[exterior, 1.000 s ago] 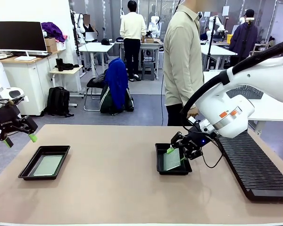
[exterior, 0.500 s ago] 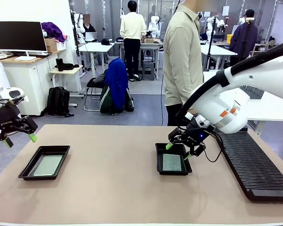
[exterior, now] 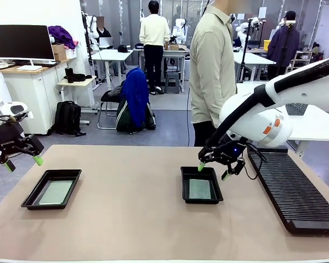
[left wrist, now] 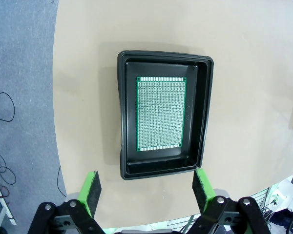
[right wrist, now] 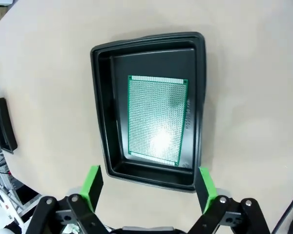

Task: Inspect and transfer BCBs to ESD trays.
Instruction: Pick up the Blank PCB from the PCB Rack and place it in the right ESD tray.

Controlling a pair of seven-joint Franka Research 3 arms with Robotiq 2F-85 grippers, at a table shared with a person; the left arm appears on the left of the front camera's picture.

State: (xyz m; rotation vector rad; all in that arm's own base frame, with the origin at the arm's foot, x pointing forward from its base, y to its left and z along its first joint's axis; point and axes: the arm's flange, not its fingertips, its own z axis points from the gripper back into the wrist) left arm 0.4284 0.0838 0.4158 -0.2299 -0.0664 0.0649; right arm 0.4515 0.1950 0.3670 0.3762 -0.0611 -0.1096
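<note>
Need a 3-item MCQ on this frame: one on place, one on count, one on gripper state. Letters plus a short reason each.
1. Where does the long black ribbed rack lie?
A. on the table's right side
B. between the two trays
C. left of the left tray

2. How many ESD trays hold a board?
A. none
B. one
C. two

3. How is the right gripper?
A. shut on a board
B. open, above the tray
C. shut, holding nothing

Answers:
1 A: the rack runs along the right edge, beyond the right tray.
2 C: the left tray holds a board, and the right tray holds a board too.
3 B: its green fingers stand apart with nothing between them, and the board lies flat below.
</note>
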